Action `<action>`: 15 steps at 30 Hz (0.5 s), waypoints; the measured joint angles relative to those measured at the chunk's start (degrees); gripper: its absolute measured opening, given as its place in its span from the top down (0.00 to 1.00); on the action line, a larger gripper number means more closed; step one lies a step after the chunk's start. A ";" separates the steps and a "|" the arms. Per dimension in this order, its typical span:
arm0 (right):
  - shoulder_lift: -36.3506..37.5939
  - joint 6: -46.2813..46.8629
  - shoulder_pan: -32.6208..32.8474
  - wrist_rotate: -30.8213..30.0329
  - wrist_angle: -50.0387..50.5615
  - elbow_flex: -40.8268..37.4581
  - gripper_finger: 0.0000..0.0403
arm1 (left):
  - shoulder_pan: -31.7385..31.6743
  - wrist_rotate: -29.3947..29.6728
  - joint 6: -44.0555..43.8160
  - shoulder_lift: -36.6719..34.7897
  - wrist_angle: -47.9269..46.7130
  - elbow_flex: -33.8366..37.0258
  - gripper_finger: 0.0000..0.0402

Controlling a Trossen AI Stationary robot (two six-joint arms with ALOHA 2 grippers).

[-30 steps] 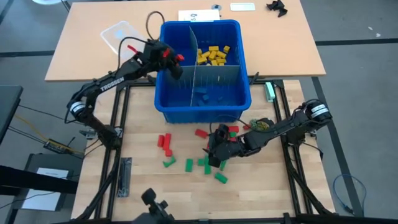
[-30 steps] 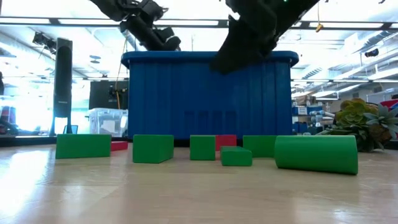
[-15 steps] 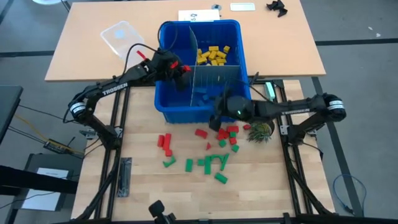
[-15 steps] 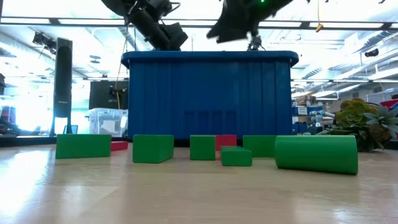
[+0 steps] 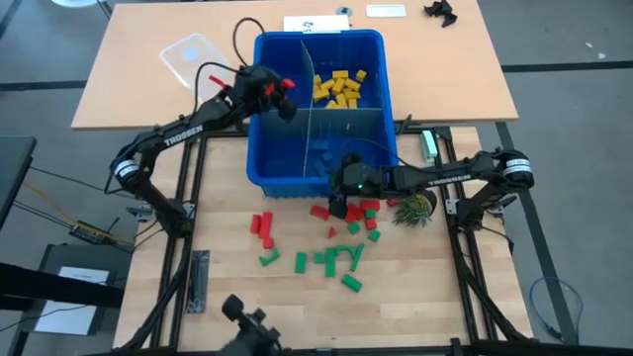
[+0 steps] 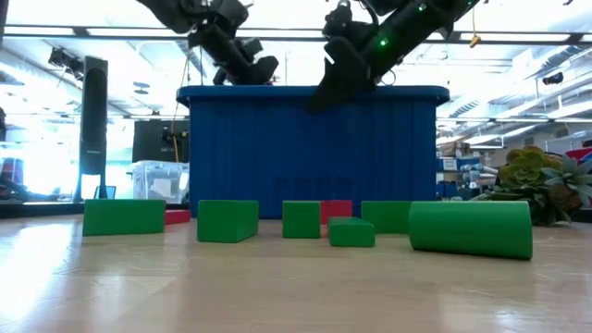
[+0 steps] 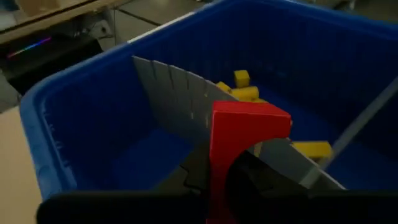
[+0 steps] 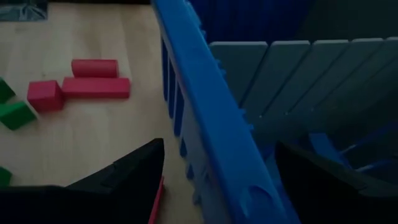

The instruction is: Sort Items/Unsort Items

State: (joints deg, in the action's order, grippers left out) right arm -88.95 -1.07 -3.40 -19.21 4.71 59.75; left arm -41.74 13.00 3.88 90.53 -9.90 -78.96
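The left gripper (image 5: 280, 96) pinches a red block (image 7: 244, 134) above the blue bin (image 5: 381, 158), over its left compartment beside the grey dividers (image 5: 346, 121); the right gripper (image 5: 339, 198), fingers wide, straddles the bin's near wall; red and green blocks (image 5: 331, 259) litter the table (image 5: 227, 297); yellow blocks (image 5: 338, 87) fill the far compartment.

High view: slanting down over my counter (image 5: 227, 287), far enough to take in both my arms and the blue bin (image 5: 262, 163) at 12 o'clock.

Low view: at counter height, level, facing the bin's front wall (image 6: 305, 148) close past the green blocks (image 6: 227, 221).

Left wrist view: close, looking down into the bin (image 7: 74, 118) across the grey divider (image 7: 171, 99).

Right wrist view: very near the bin's rim (image 8: 205, 118).

All four views share the bin.
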 joint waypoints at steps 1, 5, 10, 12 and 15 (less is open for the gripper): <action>0.00 0.02 0.01 -0.02 0.26 0.00 0.24 | -1.06 -1.31 -1.00 0.58 0.92 0.00 0.88; 0.13 0.64 0.00 0.03 0.37 0.00 0.24 | -4.05 -5.12 -3.67 3.55 3.25 0.00 0.88; 0.13 1.69 0.02 0.76 0.62 0.00 0.24 | -5.20 -5.46 -4.42 7.34 4.22 0.04 0.86; 0.13 2.18 0.02 0.82 0.62 0.00 0.24 | -5.20 -5.53 -4.48 7.77 4.77 0.04 0.83; 0.13 2.33 0.02 0.89 0.62 0.00 0.24 | -5.20 -7.03 -4.56 7.63 4.33 0.04 0.75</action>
State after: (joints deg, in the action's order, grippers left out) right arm -88.82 1.26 -3.38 -18.33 5.32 59.75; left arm -46.94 5.97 -0.68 98.16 -5.57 -78.91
